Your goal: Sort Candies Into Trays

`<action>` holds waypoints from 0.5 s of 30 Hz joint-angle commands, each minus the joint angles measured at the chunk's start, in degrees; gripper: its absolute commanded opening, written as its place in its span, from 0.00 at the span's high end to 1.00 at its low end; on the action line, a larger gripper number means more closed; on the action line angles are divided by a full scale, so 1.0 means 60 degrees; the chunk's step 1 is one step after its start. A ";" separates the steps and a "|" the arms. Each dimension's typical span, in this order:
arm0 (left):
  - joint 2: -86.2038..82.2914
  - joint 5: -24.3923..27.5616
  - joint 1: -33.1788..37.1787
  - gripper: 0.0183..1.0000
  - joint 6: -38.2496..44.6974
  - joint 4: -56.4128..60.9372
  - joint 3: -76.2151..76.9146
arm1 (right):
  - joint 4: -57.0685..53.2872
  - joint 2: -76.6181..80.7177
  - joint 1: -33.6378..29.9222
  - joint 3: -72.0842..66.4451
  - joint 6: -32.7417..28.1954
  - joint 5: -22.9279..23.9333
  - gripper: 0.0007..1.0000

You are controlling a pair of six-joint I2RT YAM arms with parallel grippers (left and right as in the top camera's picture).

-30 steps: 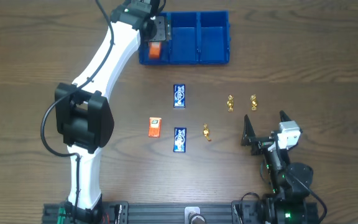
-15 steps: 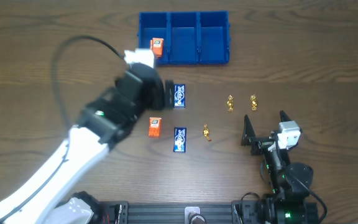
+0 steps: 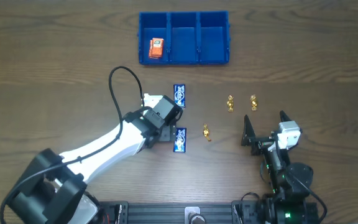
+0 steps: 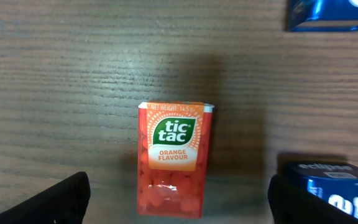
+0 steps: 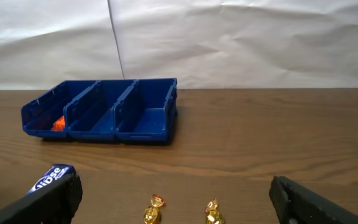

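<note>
Left wrist view, spread fingers (image 4: 50, 203) above orange box (image 4: 176, 158)

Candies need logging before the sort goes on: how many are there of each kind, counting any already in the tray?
Orange boxes: 3
Blue boxes: 2
Gold wrapped candies: 3
Total: 8

Wooden table (image 3: 55, 62) with blue tray (image 3: 184, 61), orange box (image 4: 176, 158), two blue boxes (image 3: 179, 96), three gold candies (image 3: 230, 102)
</note>
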 commanded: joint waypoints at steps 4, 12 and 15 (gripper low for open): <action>0.0710 0.0022 0.0171 0.10 -0.0419 0.0018 -0.0004 | -0.0018 -0.0033 0.0066 -0.0036 -0.0087 0.0084 0.00; 0.1096 0.0036 0.0204 0.31 -0.0444 0.0353 -0.0004 | -0.0018 -0.0033 0.0066 -0.0036 -0.0087 0.0084 0.00; 0.1100 0.0036 0.0204 0.50 -0.0444 0.0372 -0.0004 | -0.0018 -0.0033 0.0066 -0.0036 -0.0087 0.0084 0.00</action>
